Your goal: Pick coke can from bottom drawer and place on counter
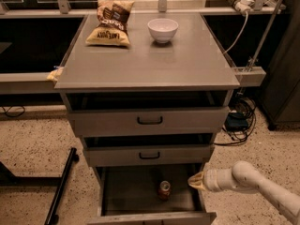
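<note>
Cream-tipped gripper (196, 182) on a white tubular arm (262, 186) reaches in from the lower right, the arm nearly level and pointing left over the right rim of the deep grey metal bottom drawer (126, 193); it is pressed together. Within that pulled-out drawer, open floor lies at the left, then the small red coke can with a silver top (164, 190) stands upright, just left of the gripper and apart from it. Above, the broad flat grey counter (150, 62) carries a yellow-brown snack bag (110, 22) at back left and a white bowl (162, 29) beside it, with open surface in front.
</note>
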`<state>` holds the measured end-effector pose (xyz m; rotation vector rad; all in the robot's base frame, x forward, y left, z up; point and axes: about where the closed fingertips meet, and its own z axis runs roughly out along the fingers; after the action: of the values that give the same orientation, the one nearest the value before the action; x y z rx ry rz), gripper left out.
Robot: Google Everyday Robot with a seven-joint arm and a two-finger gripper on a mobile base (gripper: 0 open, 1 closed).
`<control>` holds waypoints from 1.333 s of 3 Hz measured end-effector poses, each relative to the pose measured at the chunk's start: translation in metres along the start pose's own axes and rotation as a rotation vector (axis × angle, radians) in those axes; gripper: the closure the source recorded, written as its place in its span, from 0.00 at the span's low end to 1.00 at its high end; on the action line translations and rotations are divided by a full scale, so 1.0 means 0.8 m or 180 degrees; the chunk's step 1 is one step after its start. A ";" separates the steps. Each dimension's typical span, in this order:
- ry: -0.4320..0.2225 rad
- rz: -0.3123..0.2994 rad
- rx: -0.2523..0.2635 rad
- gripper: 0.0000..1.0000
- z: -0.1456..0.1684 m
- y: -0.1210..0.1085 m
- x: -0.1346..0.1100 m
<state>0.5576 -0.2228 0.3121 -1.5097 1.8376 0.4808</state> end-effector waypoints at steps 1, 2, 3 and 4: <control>-0.0078 0.0074 -0.0052 1.00 0.029 0.004 0.005; -0.0185 0.0142 -0.0138 0.82 0.059 0.008 0.004; -0.0274 0.0183 -0.0209 0.59 0.083 0.012 0.001; -0.0365 0.0218 -0.0253 0.34 0.104 0.015 -0.001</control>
<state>0.5698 -0.1632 0.2542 -1.4436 1.8041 0.6664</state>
